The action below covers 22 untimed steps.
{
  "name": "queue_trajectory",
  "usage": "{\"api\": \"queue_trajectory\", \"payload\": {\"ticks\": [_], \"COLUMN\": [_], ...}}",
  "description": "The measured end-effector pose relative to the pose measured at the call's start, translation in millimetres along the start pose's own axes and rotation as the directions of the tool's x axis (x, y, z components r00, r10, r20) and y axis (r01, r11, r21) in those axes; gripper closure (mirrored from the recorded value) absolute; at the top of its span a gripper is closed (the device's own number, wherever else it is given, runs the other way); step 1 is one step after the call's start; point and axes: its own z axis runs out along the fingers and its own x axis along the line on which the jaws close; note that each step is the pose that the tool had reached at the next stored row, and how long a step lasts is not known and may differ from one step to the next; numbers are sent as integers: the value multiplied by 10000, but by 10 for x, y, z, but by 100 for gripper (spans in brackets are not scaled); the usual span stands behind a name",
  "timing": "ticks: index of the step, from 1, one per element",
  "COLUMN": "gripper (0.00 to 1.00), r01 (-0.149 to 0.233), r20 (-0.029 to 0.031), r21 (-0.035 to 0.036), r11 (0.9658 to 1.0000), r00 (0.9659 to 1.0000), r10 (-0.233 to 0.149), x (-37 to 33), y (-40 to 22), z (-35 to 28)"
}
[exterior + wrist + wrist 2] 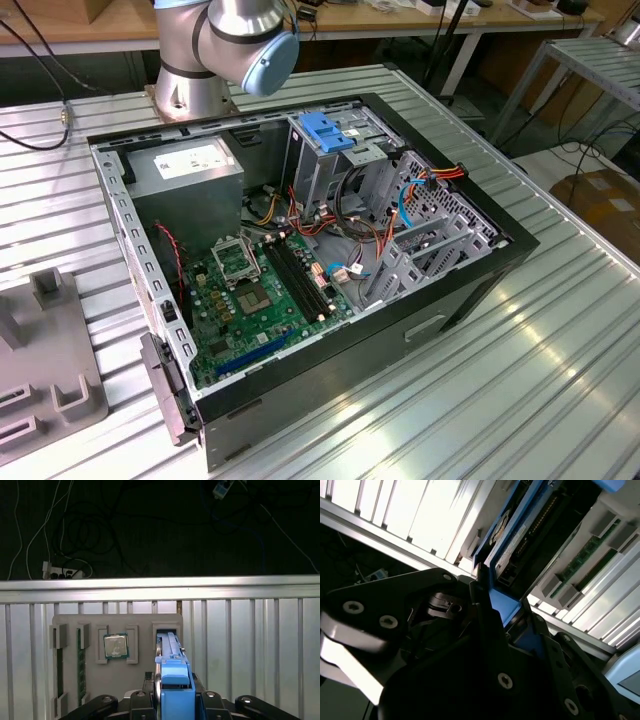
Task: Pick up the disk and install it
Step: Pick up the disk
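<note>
The gripper [175, 700] is squeezing the disk [168, 647] tight by its blue part. The disk is standing on its edge at a slot in the grey tray [70, 621], beside a small square chip [115, 646], and the tray is lying on the metal table [240, 645].

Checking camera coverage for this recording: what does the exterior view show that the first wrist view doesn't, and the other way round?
Exterior view: the open computer case with its circuit board, grey power box and blue latch, and the arm beyond it.
First wrist view: the disk on edge at a slot, with the hand at it, a processor chip and memory sticks in neighbouring holders, and cables on the dark floor beyond.
Both: the ribbed metal table and the grey tray.
</note>
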Motion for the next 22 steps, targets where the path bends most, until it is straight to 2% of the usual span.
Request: {"api": "queue_trajectory", "payload": {"ticks": [7,22], "gripper": [63,63], "r01": [0,0], "r20": [0,0], "r21": [1,1], "r11": [10000,10000], "r00": [10000,10000], "r10": [0,0], "x": [1,3], "y": [-1,-1], "z": [-76,-179]}}
